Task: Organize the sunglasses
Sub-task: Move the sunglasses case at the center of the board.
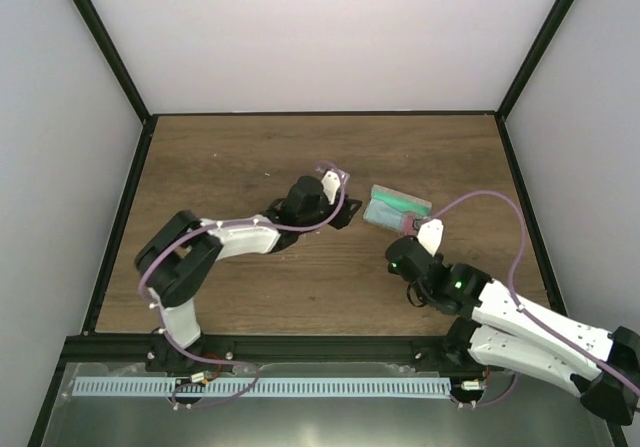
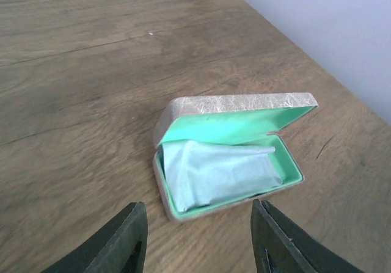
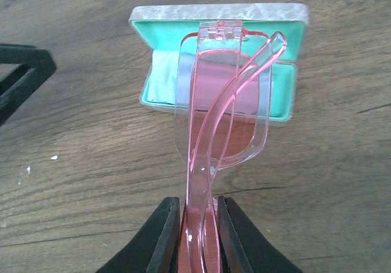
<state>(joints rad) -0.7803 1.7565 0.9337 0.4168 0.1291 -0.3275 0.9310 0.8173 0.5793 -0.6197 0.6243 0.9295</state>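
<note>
The grey case (image 1: 398,208) lies open on the wooden table, its green lining showing, with the pale blue cloth (image 2: 214,169) inside. The case also shows in the left wrist view (image 2: 183,111) and the right wrist view (image 3: 153,13). My right gripper (image 3: 197,224) is shut on the folded clear pink sunglasses (image 3: 208,126) and holds them above the table just in front of the open case; in the top view it (image 1: 418,237) is at the case's near edge. My left gripper (image 2: 198,239) is open and empty, a little left of the case (image 1: 340,192).
Black frame rails run along the table's edges (image 1: 120,217). White walls stand behind and on both sides. Bare wood (image 1: 230,157) lies at the far left and at the right of the case.
</note>
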